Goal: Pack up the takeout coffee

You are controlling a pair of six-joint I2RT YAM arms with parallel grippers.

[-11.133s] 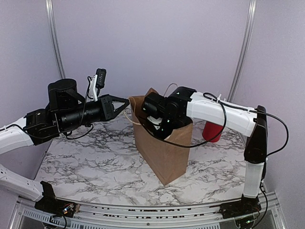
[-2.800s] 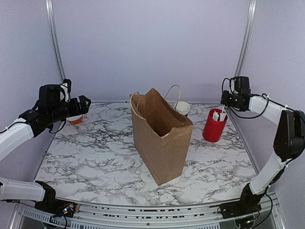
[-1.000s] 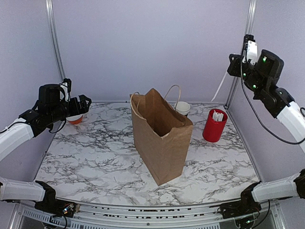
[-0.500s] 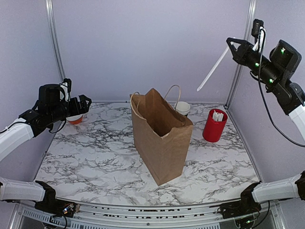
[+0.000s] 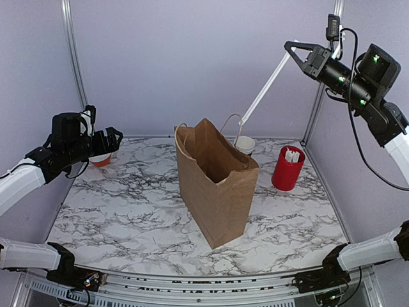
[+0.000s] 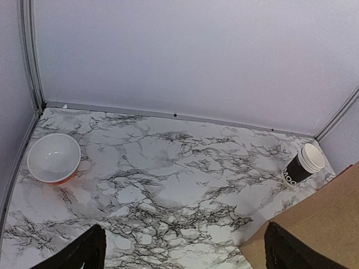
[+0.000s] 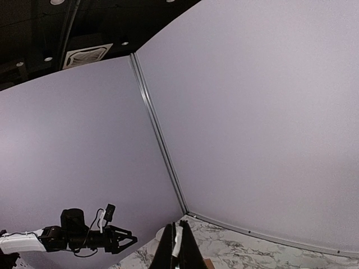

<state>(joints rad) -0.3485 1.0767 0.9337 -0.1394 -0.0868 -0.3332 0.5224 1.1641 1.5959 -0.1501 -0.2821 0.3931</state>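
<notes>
My right gripper [image 5: 287, 50] pinches a white stick [image 5: 262, 89] high over the counter's [image 5: 128, 211] far right corner. The left gripper [image 5: 115, 139] hangs spread at the left edge. The takeout coffee is hidden, probably inside the paper bag [image 5: 220, 192], so I should bring the stick down steeply into its mouth.

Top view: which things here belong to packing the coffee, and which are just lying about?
Part of the job: brown paper bag; white stick pinched in the right fingers. The coffee cup itself is not in view.
Just lying about: orange bowl; stack of black cups; red cup of sticks.
</notes>
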